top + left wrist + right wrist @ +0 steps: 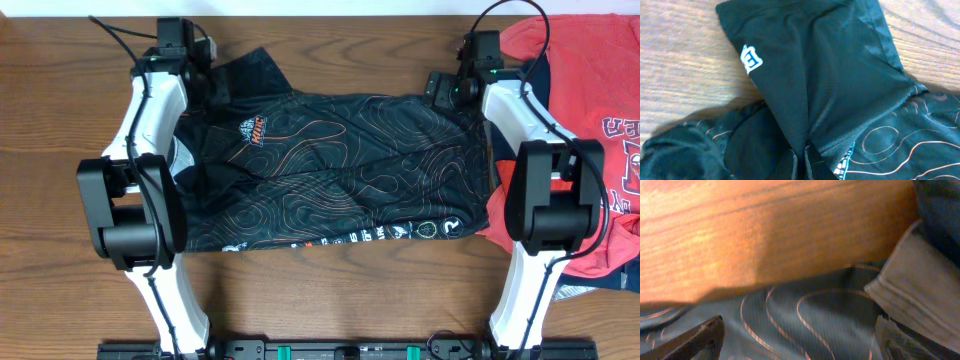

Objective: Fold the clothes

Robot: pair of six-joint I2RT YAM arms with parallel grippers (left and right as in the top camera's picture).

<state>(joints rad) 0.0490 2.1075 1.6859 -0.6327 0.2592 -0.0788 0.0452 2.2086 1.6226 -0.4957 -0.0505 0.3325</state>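
Observation:
The black T-shirt (340,170) with thin orange contour lines lies spread across the middle of the table, its white and orange lettering along the front edge. My left gripper (210,88) is at its far left corner, shut on a fold of black fabric (805,162). The sleeve with a white logo (751,59) hangs beyond the jaws. My right gripper (447,90) is at the far right corner, open. Its two fingers stand wide apart, low over the patterned fabric (800,330).
A red T-shirt with letter print (590,110) lies at the right, partly under my right arm. Dark navy fabric (940,215) and a grey hemmed edge (910,290) lie right beside the right finger. Bare wood (765,235) lies beyond the shirt's far edge.

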